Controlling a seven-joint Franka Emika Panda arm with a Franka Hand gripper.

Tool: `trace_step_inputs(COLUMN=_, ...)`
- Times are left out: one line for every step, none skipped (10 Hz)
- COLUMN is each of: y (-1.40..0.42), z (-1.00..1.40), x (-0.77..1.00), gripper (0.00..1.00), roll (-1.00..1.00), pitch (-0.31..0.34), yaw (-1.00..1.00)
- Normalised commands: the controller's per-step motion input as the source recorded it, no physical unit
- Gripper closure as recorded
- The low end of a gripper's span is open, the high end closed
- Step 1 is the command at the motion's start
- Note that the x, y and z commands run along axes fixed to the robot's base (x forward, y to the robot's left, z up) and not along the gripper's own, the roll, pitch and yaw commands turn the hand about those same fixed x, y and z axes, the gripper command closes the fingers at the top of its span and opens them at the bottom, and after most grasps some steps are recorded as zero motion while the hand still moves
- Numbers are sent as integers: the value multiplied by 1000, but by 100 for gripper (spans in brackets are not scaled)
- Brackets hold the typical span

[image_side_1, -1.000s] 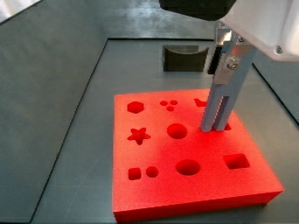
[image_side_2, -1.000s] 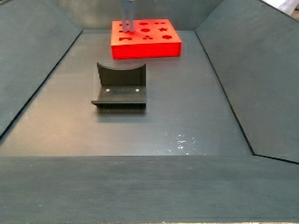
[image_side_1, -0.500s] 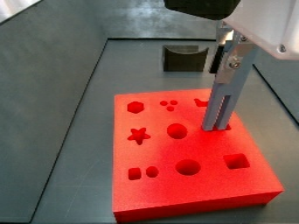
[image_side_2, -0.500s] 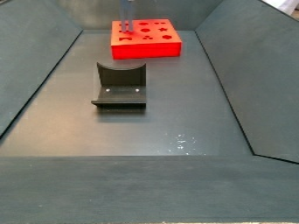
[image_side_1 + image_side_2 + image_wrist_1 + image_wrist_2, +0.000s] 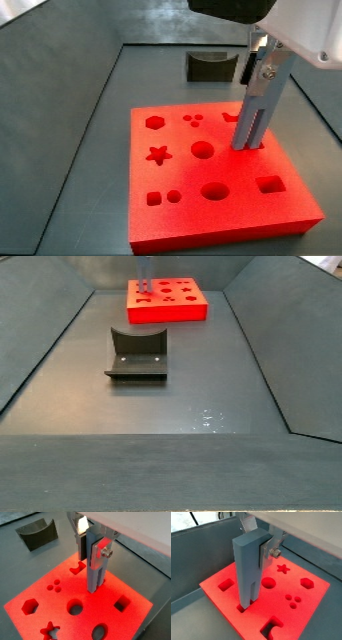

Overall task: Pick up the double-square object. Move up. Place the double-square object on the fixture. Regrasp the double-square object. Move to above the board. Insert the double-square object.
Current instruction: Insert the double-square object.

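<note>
In both wrist views the gripper (image 5: 89, 542) is right over the board (image 5: 127, 624), clamped on the double-square object (image 5: 248, 567). That piece stands upright with its lower end at the top of the holes in the red board. One wrist view shows its broad blue-grey face and the split at its bottom. Another shows the narrow side (image 5: 95, 572), with a screw in the silver finger (image 5: 103, 552) pressed against it, plus the fixture (image 5: 37, 534) sitting off the board on the grey floor.

In a side view the piece (image 5: 253, 115) comes down by the board's (image 5: 201, 225) right edge, between the notch hole and the square hole, with the fixture (image 5: 210, 66) further back. Another side view has the fixture (image 5: 136, 354) up close, showing its base plate and curved notch, with the board (image 5: 167, 311) far behind it and the piece (image 5: 140, 281) just a thin sliver over it.

No labels or writing that I can read anywhere.
</note>
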Motion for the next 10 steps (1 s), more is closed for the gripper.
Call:
trace_step_inputs(y=-71, z=0, x=589, gripper=100, roll=324, pitch=464, yaw=0)
trace_step_inputs(y=-46, z=0, x=537, gripper=100, roll=361, pitch=484, yaw=0)
trace_step_inputs(y=-34, z=0, x=540, gripper=100, roll=367, pitch=481, yaw=0)
trace_step_inputs(y=-46, z=0, x=654, gripper=100, roll=347, pitch=427, yaw=0)
trace_step_inputs(y=-166, z=40, x=889, gripper=100, roll=196, pitch=286, yaw=0)
trace_step_inputs(y=-203, z=26, x=1000, gripper=100, roll=80, pitch=183, yaw=0)
trace_step_inputs(y=-197, z=26, x=1000, gripper=100, roll=37, pitch=156, yaw=0)
trace_step_inputs(y=-163, z=9, x=1000, gripper=100, roll=4, pitch=147, yaw=0)
trace_step_inputs(y=-26, z=26, x=951, gripper=100, roll=0, pitch=197, yaw=0)
trace_step_inputs(y=131, z=0, x=140, gripper=100, roll=0, pitch=39, yaw=-283)
